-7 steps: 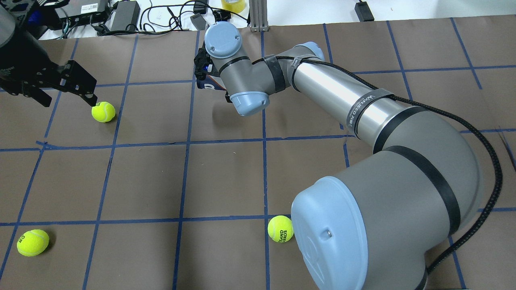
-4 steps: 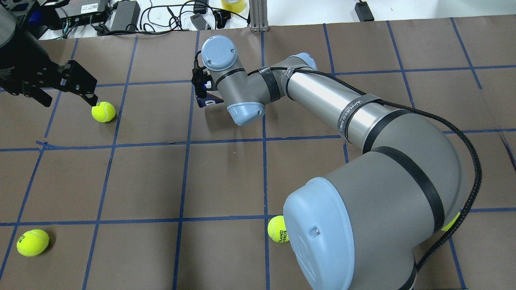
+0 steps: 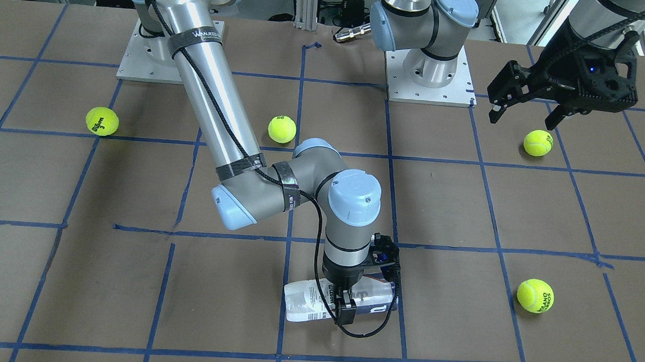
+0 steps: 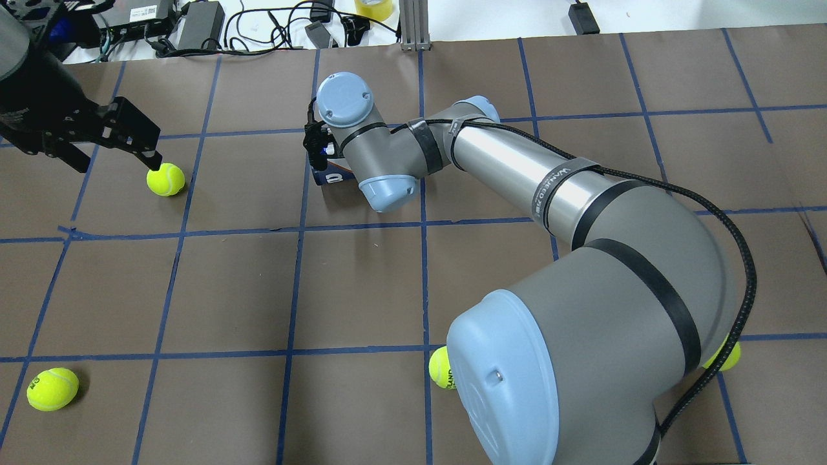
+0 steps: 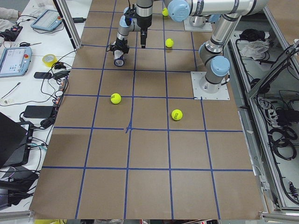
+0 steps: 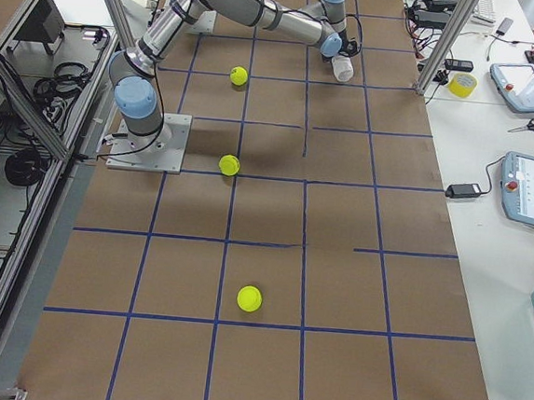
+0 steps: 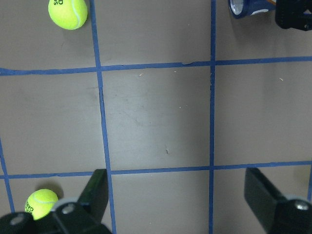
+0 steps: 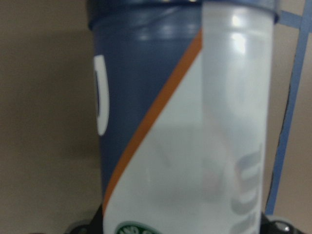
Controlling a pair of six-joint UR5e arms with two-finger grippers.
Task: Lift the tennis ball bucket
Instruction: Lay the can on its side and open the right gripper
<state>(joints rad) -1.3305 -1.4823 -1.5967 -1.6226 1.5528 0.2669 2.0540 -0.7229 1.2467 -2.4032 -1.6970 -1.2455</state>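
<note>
**Operator:** Where was the thing you had to lift?

**Robot:** The slim white-and-navy plastic tennis ball can (image 3: pixel 308 301) lay on its side on the brown, blue-taped surface (image 3: pixel 464 210), far out from my base. I had already raised it and was setting it down again.

**Operator:** And your grippers?

**Robot:** My right gripper (image 3: pixel 345 306) was down over the can near its middle and, as far as I could see, straddled it. My wrist camera showed little but label. Whether the fingers were pressing the wall I could not tell. My left gripper (image 3: pixel 520 121) hung wide open and empty near a yellow-green tennis ball (image 3: pixel 538 142), well apart from the can.

**Operator:** What had worried you?

**Robot:** That round, slick wall. If the fingers met it off its widest line, it could roll aside or squirt out. If I held it off balance, one end might droop as I rose and slide through. Squeezing too hard might buckle the thin plastic.
</note>
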